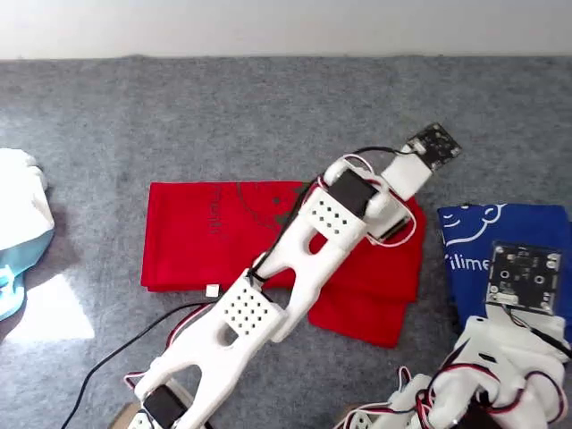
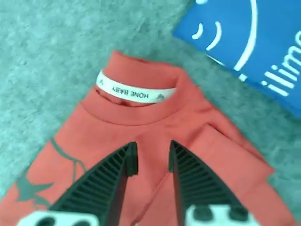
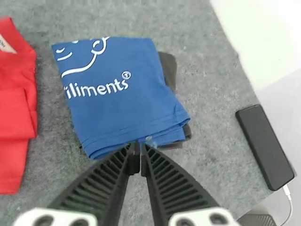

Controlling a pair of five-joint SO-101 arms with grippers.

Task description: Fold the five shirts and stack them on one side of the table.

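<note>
At mid-table, the red shirt [image 1: 214, 237] lies flat on the grey felt table [image 1: 268, 107]. Its long axis runs across the high view from side to side, and its collar [image 2: 136, 92] points toward the folded blue shirt [image 1: 487, 237] just beside it. The side panels appear already turned in: one folded flap [image 2: 221, 141] lies near the collar, and the corner nearest the arms juts out unevenly. The left arm [image 1: 304, 259] reaches diagonally over the garment. The left gripper [image 2: 153, 153] hangs above the chest area just short of the collar, fingers parted and holding nothing. The right gripper [image 3: 140, 150] sits over the near hem of the blue shirt with its fingers closed together; no cloth is visibly caught between them. The blue shirt rests on a dark garment [image 3: 169, 66], which forms the start of the stack at that side of the table. A black phone [image 3: 265, 146] lies just inside the felt edge. A heap of white and pale-blue cloth [image 1: 18, 223] waits at the opposite side. The step in hand is judged to be the lengthwise fold of the red shirt. The next move probably calls for lowering the parted fingers onto the collar end, pinching both layers and carrying that end along the long axis toward the hem. The shirt can then be placed on the blue one.
</note>
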